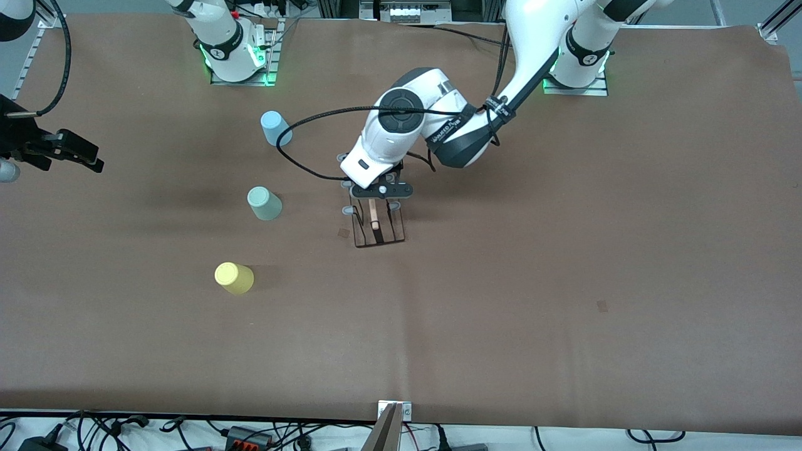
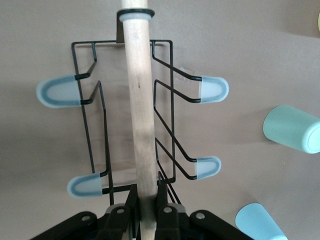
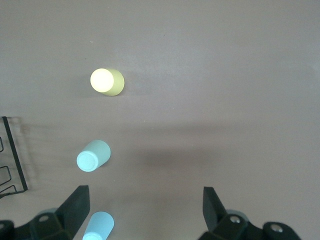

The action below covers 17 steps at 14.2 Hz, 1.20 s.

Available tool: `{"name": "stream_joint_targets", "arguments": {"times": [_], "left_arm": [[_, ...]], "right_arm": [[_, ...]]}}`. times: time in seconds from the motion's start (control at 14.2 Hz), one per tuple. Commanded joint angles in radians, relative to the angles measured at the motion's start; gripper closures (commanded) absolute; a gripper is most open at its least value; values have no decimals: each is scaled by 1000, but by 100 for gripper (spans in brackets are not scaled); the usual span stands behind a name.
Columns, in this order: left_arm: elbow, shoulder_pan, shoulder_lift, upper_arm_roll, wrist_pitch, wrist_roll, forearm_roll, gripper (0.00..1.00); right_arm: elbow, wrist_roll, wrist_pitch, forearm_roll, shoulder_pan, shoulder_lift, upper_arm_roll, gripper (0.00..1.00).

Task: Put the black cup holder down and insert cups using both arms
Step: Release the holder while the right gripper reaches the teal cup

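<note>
The black cup holder point(image 1: 379, 233) is near the table's middle, with its wooden rod point(image 2: 140, 100) on top and pale grey-tipped pegs point(image 2: 59, 92) sticking out on both sides. My left gripper point(image 1: 380, 191) is shut on the rod near its middle. I cannot tell whether the holder's base touches the table. The light blue cup point(image 1: 275, 128), mint green cup point(image 1: 264, 203) and yellow cup point(image 1: 234, 278) are spread out on the table toward the right arm's end. My right gripper point(image 1: 84, 156) hangs open and empty point(image 3: 145, 195) high over that end.
The brown table cover point(image 1: 564, 250) is bare toward the left arm's end. The right wrist view shows the yellow cup point(image 3: 106, 81), mint cup point(image 3: 93, 155), blue cup point(image 3: 98, 226) and a corner of the holder point(image 3: 12, 160). Cables run along the table's near edge point(image 1: 250, 432).
</note>
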<state>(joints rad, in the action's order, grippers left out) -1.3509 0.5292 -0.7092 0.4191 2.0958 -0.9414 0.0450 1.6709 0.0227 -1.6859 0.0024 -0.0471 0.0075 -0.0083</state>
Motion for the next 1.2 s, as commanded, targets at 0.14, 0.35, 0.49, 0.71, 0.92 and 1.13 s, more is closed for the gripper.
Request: {"name": "stream_joint_targets", "arguments": {"times": [0.14, 0.35, 0.49, 0.71, 0.92, 1.13], "left_arm": [[41, 11, -45, -8, 15, -22, -14, 75], [47, -7, 2, -5, 1, -22, -4, 57], [36, -52, 59, -2, -34, -20, -4, 51], [42, -142, 86, 0, -91, -17, -7, 45], [45, -248, 108, 7, -221, 12, -13, 44], [41, -328, 138, 9, -298, 116, -4, 43]], "right_arm": [[18, 14, -14, -7, -7, -14, 5, 0], [18, 14, -12, -5, -10, -14, 5, 0], [18, 14, -12, -4, -10, -12, 5, 0], [18, 14, -14, -4, -10, 14, 5, 0], [7, 0, -28, -1, -3, 115, 10, 0], [-13, -1, -29, -2, 32, 218, 17, 0]]}}
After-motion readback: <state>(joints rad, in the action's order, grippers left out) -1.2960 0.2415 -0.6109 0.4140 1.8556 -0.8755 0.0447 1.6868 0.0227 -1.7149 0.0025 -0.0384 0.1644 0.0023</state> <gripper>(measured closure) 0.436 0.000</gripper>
